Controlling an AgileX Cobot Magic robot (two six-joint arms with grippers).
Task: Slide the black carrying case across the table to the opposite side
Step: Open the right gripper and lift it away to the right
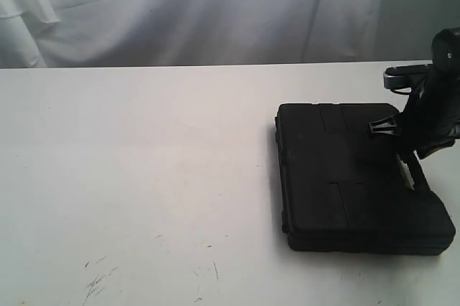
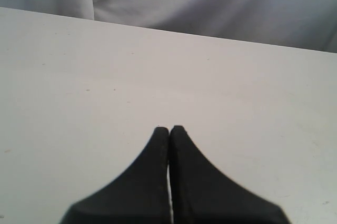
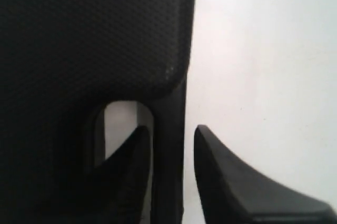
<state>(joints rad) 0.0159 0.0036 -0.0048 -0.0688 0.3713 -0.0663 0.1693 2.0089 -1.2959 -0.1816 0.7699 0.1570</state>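
Bench (image 1: pixel 144 148): white and wide, with faint dark scratches (image 1: pixel 97 281) near its front-left corner. A pale curtain (image 1: pixel 201 11) hangs behind the far edge.

Left fingers (image 2: pixel 152 171): black, with tips pressed together and only a hairline seam between them. They hold nothing and sit well above bare bench, pointing toward the far edge. This arm does not appear in the exterior view.

Case (image 1: pixel 352 177): black with a textured shell, lying flat on the bench by the right edge, nearer the front-right corner than the far one. The lid is down, so the contents are hidden. The handle (image 3: pixel 168 129) is on the side facing the right edge.

Right arm (image 1: pixel 431 116): black, coming in over the right edge and leaning down onto the handle side of the case.

Right fingers (image 3: pixel 221 171): apart and straddling the handle bar. One tip is inside the handle opening, against or just beside the bar. The other is outside the bar, with a thin strip of white bench showing between them. They are not clamped on the handle.
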